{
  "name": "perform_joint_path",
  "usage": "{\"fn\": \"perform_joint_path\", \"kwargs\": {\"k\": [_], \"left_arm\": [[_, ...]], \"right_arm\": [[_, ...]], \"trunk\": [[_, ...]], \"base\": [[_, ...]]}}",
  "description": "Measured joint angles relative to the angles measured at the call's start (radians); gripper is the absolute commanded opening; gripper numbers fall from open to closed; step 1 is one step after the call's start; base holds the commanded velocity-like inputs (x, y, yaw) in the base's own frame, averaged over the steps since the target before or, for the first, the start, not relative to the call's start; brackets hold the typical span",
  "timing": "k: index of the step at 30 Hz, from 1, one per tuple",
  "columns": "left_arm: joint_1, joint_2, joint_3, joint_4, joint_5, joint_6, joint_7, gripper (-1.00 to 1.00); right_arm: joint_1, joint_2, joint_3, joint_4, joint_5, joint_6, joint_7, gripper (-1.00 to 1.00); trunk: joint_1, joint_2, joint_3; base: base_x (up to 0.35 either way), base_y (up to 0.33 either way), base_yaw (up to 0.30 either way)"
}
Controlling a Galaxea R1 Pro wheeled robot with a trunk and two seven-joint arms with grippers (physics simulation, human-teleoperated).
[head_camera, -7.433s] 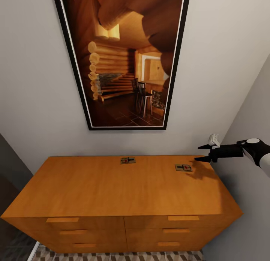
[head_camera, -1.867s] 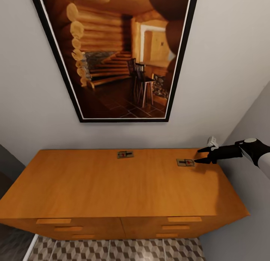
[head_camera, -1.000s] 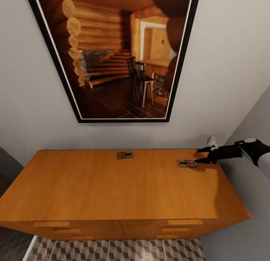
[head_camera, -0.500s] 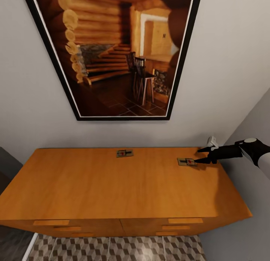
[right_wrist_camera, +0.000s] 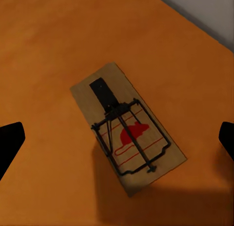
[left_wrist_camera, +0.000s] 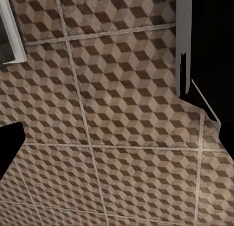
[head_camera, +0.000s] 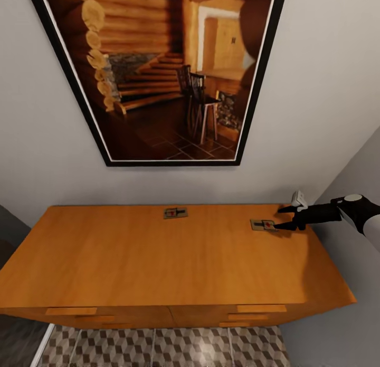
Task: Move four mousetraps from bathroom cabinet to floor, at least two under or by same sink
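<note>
We stand facing the cabinet (head_camera: 158,256), its flat orange-brown top spread before us, with drawer fronts and bar handles along the near edge. Two mousetraps lie on that top, well apart. One mousetrap (head_camera: 175,213) sits near the back edge at about 12 o'clock from the cabinet's middle. The other mousetrap (head_camera: 263,225) lies toward 2 o'clock, close to the right end.

Our right gripper (head_camera: 282,218) reaches in from 3 o'clock with its jaws spread wide, one fingertip above and one low, the lower tip just at the right end of that second trap. In the right wrist view the trap (right_wrist_camera: 127,140) lies flat on the wood between the two dark fingertips (right_wrist_camera: 9,141), which stand well to either side of it and do not touch it; its black wire and red mouse mark face up.

In the left wrist view we see the bathroom floor (left_wrist_camera: 122,138) with its cube-pattern tiles, and one dark fingertip (left_wrist_camera: 9,143) of our left gripper at the edge; we cannot tell whether that gripper is open or closed.

A large framed picture (head_camera: 163,71) of a log interior hangs on the wall above the cabinet.
</note>
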Motion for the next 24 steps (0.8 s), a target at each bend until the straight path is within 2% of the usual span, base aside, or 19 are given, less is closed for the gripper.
{"fn": "perform_joint_path", "kwargs": {"k": [9,16,18,24], "left_arm": [[0.0,-0.003,0.0,0.0,-0.001,-0.001,0.0,1.0],[0.0,-0.01,0.0,0.0,-0.001,-0.001,0.0,1.0],[0.0,-0.012,0.0,0.0,-0.001,-0.001,0.0,1.0],[0.0,-0.013,0.0,0.0,-0.001,-0.001,0.0,1.0]], "right_arm": [[0.0,0.0,0.004,0.001,0.007,-0.103,-0.001,1.0],[0.0,0.0,0.015,0.002,0.091,-0.171,-0.002,1.0],[0.0,0.0,0.015,0.002,0.129,-0.189,-0.003,1.0],[0.0,0.002,0.015,0.002,0.166,-0.209,-0.003,1.0]], "trunk": [[0.0,0.0,-0.014],[0.0,0.0,-0.024],[0.0,0.0,-0.027],[0.0,0.0,-0.034]], "base": [[0.0,0.0,0.0],[0.0,0.0,0.0],[0.0,0.0,0.0],[0.0,0.0,0.0]]}}
